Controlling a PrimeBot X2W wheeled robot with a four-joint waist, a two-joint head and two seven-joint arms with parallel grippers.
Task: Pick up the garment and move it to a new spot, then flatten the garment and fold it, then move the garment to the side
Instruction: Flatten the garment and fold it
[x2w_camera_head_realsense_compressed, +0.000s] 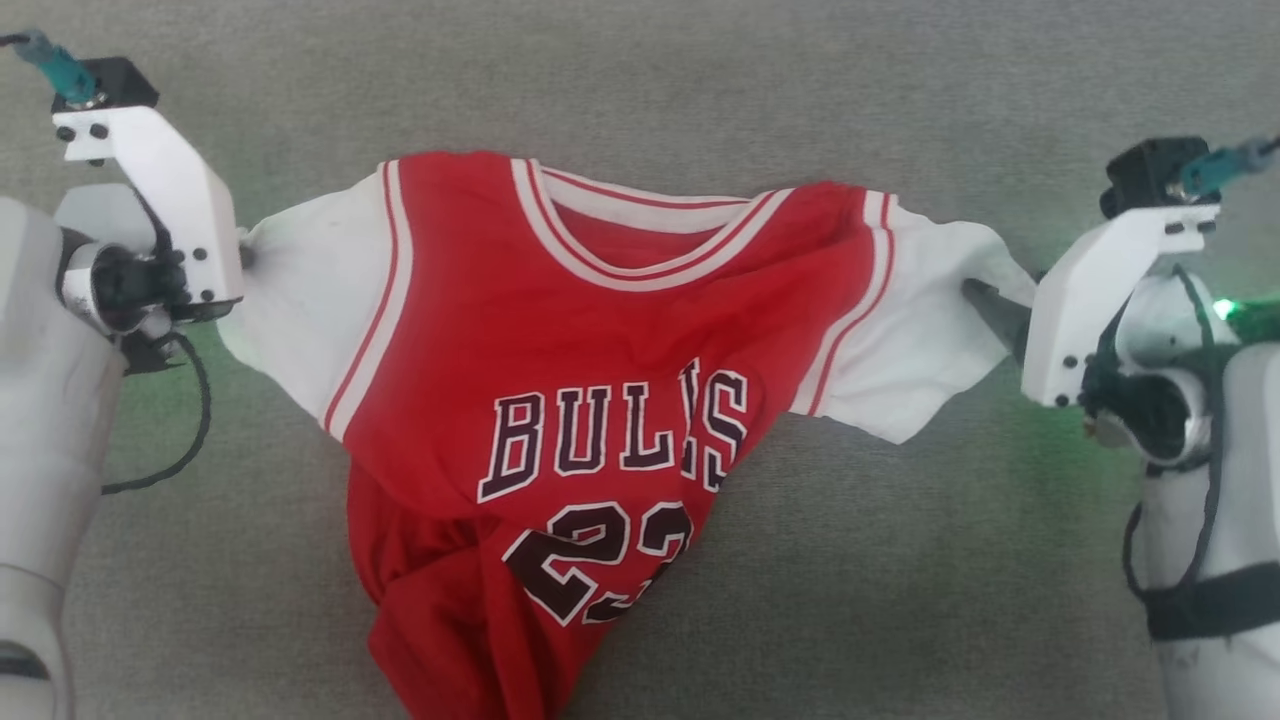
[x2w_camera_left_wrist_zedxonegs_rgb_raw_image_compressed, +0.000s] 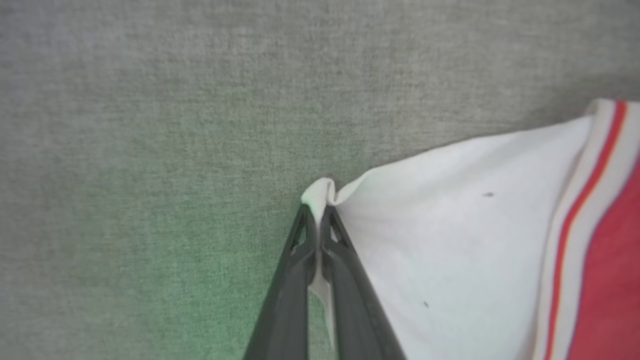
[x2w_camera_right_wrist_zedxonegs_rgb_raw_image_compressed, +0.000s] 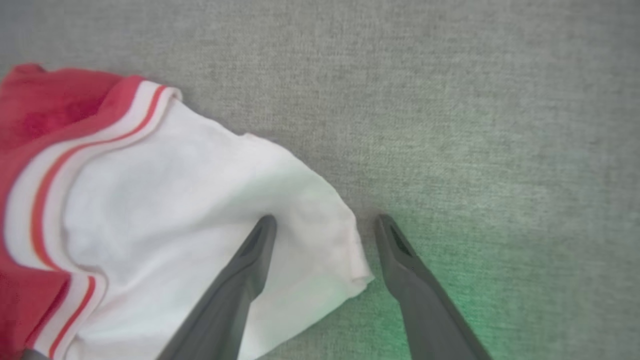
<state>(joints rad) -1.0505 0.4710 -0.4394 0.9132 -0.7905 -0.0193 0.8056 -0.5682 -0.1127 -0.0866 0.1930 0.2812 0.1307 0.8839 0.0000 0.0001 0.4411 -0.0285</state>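
Jersey T-shirt, red with white sleeves, is spread front-up and rumpled on the grey fabric surface between the arms. The left gripper is clamped on the edge of the left-hand sleeve. The right gripper stands apart, one finger over the right-hand sleeve, the other just beside its edge.

We see soft, even light over the grey surface, we catch green glow pooling near a bright green lamp, faint shadow under the garment, wrist views slightly soft, head view slightly hazy.
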